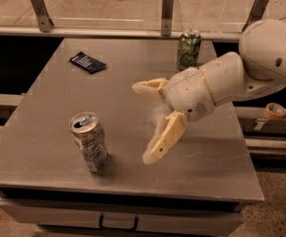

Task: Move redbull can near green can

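Nearest the front edge of the table [207,181], left of centre: redbull can [89,142], upright, pull-tab top facing up, not gripped and touched by nothing. Judged as an early stage: no grasp made, no transport begun, the whole carry to the far side outstanding. To the right of the can and apart from it, over mid-table: gripper [144,122], spread wide with nothing between the fingers (one pointing left along the upper side, the other angled down toward the tabletop). Opening directed leftward, roughly toward the can. Contact between lower fingertip and surface: cannot tell. Behind the gripper: rounded white arm [232,78], entering from the right of the view and rising to a large joint housing at upper right. Next step, by judgement: close the gap leftward, straddle the can body, clamp, then carry. Farther back on the left: dark packet [87,62], lying flat, well off a straight line between the two cans. At the far edge, right of centre: green can [189,49], upright, well apart from the redbull can, diagonally across the table. Required end state: redbull can set down just beside the green can without tipping either. Off the table at right: roll of tape [273,111].
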You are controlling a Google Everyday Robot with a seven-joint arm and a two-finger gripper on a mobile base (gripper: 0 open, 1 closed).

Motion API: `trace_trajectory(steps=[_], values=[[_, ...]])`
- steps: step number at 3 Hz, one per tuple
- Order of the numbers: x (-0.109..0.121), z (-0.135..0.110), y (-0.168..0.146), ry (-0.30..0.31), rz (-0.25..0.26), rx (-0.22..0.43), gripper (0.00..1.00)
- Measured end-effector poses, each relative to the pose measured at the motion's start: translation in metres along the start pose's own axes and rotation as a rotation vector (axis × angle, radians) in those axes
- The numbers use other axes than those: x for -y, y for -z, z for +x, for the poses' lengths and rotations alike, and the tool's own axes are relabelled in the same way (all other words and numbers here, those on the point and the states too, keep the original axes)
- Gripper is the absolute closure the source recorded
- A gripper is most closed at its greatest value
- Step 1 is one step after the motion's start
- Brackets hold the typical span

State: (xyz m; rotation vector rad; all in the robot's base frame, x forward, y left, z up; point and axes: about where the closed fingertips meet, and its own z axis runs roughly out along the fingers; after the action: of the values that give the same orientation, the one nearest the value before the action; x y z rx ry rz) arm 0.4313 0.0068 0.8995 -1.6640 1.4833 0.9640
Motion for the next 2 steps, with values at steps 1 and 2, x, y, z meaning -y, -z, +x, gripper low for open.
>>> trace_trajectory(steps=[1,2], values=[[-0.020,-0.003,-0.031,-0.021,-0.044,0.055,0.00],[-0.032,-0.005,-0.059,-0.038,-0.075,0.106,0.00]])
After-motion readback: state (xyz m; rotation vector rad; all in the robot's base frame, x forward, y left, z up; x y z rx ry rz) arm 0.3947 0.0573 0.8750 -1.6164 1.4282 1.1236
